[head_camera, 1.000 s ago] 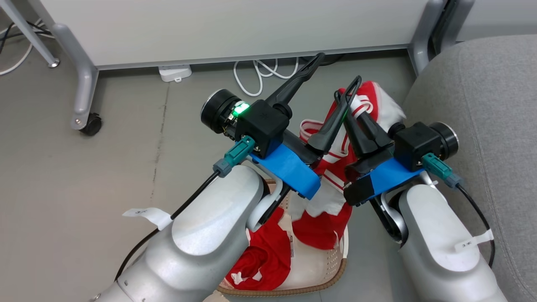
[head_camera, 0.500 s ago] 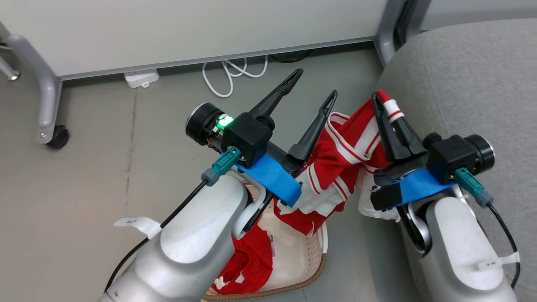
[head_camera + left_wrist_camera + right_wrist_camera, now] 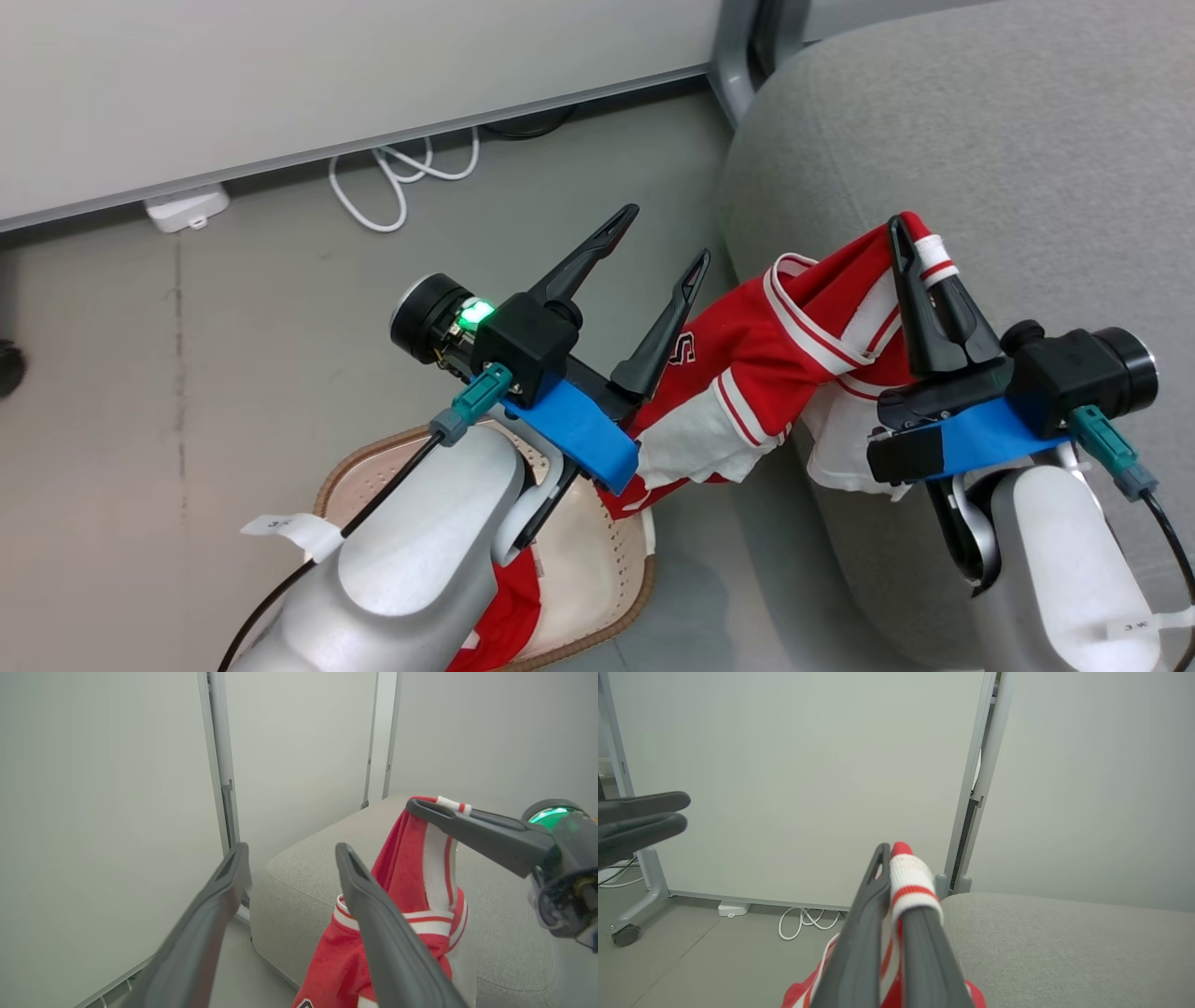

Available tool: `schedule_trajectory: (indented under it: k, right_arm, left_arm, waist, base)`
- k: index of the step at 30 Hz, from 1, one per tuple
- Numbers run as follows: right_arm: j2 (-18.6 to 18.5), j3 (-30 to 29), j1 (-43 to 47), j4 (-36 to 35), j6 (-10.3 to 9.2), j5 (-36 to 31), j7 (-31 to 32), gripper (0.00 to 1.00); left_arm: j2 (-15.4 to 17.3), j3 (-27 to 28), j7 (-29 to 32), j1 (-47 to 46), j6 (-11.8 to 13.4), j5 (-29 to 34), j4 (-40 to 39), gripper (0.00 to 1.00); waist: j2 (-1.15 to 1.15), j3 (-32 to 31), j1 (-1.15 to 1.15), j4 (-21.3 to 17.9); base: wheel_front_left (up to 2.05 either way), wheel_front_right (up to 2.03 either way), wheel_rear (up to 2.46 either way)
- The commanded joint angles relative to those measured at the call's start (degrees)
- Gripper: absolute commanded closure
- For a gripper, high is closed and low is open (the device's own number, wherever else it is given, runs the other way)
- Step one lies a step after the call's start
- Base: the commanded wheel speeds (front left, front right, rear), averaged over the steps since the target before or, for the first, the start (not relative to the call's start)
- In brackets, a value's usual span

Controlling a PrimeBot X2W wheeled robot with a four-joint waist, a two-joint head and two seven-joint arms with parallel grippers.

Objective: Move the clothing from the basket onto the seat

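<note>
My right gripper (image 3: 910, 238) is shut on the collar trim of a red jersey (image 3: 794, 345) with white stripes, holding it up over the rounded left edge of the grey seat (image 3: 980, 140). The jersey hangs stretched down toward the cream basket (image 3: 597, 560) on the floor at lower left. A second red piece of clothing (image 3: 509, 616) lies in the basket, partly hidden by my left forearm. My left gripper (image 3: 665, 235) stands open beside the jersey, holding nothing. In the right wrist view the right gripper (image 3: 892, 858) pinches the white-and-red trim (image 3: 913, 877). The left wrist view shows the left gripper (image 3: 292, 849) open.
A white partition panel (image 3: 327, 65) with grey metal legs (image 3: 738, 56) stands behind. A coiled white cable (image 3: 392, 187) and a white plug block (image 3: 187, 210) lie on the grey floor beneath it. A caster wheel (image 3: 626, 935) sits at the far left.
The head camera has swung right, toward the seat. My right gripper has carried the jersey to the right, further out of the basket and over the seat's edge. The left gripper stays open.
</note>
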Motion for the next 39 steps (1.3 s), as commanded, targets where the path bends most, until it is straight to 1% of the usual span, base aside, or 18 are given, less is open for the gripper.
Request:
schedule_trajectory:
  k: [1, 12, 18, 22, 26, 30, 37, 39]
  right_arm:
    - [-0.07, -0.59, 0.99, -0.86, 0.03, -0.11, -0.2, 1.0]
    - [-0.06, -2.28, 3.23, -2.46, 0.03, 1.1, -0.2, 1.0]
    - [-0.06, -2.67, 3.85, -3.49, 0.03, 0.76, -0.2, 1.0]
    - [-0.07, -3.49, 2.94, -5.53, 0.03, 0.7, -0.21, 1.0]
    - [-0.07, -4.96, 0.09, -7.42, 0.03, -0.14, -0.2, 1.0]
    - [-0.43, -7.02, -5.2, -8.47, 0.03, -1.21, -0.2, 1.0]
    - [-4.58, -13.03, -17.67, -9.78, 0.03, 0.01, -0.2, 1.0]
    - [-6.45, -15.17, -21.3, -10.08, 0.02, 0.29, -0.2, 1.0]
  left_arm:
    - [0.07, -0.21, -0.15, 0.47, -0.23, 0.29, 0.0, 0.0]
    - [-0.37, -1.36, -0.15, 0.1, -0.9, 0.79, 0.81, 0.0]
    - [-0.61, -1.48, -0.15, -0.37, -1.0, 0.94, 1.07, 0.0]
    - [-0.85, -1.34, -0.15, -0.64, -1.14, 0.98, 0.91, 0.0]
    - [-0.75, -1.09, -0.15, -1.13, -1.19, 1.24, 0.73, 0.0]
    - [-0.61, -1.09, -0.15, -2.09, -1.05, 1.87, 0.53, 0.0]
    - [-0.82, -1.38, -0.13, -4.34, -0.58, 2.9, 0.05, 0.0]
    - [-0.76, -1.61, 0.0, -5.36, -0.55, 3.35, -0.09, 0.0]
  waist:
    - [0.0, 0.17, 0.0, -2.02]
    - [0.0, 0.36, 0.0, -8.5]
    - [0.0, 0.55, 0.0, -9.66]
    - [0.0, 0.96, 0.0, -9.48]
    - [0.0, 1.89, 0.0, -8.7]
    - [0.0, 3.59, 0.0, -7.95]
    - [0.0, 9.0, 0.0, -5.94]
    - [0.0, 11.23, 0.0, -5.27]
  base:
    - [0.0, 0.0, 0.0]
    - [0.0, 0.0, 0.0]
    - [0.0, 0.0, 0.0]
    - [0.0, 0.0, 0.0]
    - [0.0, 0.0, 0.0]
    - [0.0, 0.0, 0.0]
    - [0.0, 0.0, 0.0]
    - [0.0, 0.0, 0.0]
